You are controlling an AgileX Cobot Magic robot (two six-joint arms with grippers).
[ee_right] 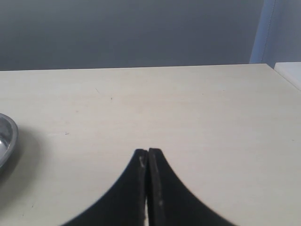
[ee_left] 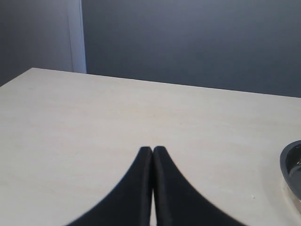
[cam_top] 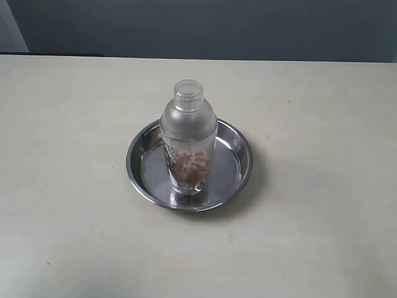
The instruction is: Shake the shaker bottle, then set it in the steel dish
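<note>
Exterior view: frosted shaker bottle point(cam_top: 188, 133), brown pellets point(cam_top: 188, 166) inside, upright in steel dish point(cam_top: 147, 171).

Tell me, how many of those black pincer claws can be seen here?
2. The left gripper shows in the left wrist view, the right gripper in the right wrist view, both shut above the table. Neither appears in the exterior view.

Steel dish point(ee_left: 288, 160) — your left wrist view cuts it at the frame edge and only an arc of rim shows. Your right wrist view cuts it likewise.
Left fingers point(ee_left: 136, 193), right fingers point(ee_right: 162, 193): bases cut off.
Shaker bottle point(cam_top: 188, 139) — hides part of the dish's floor and far rim from you. Its print is too small to read.
</note>
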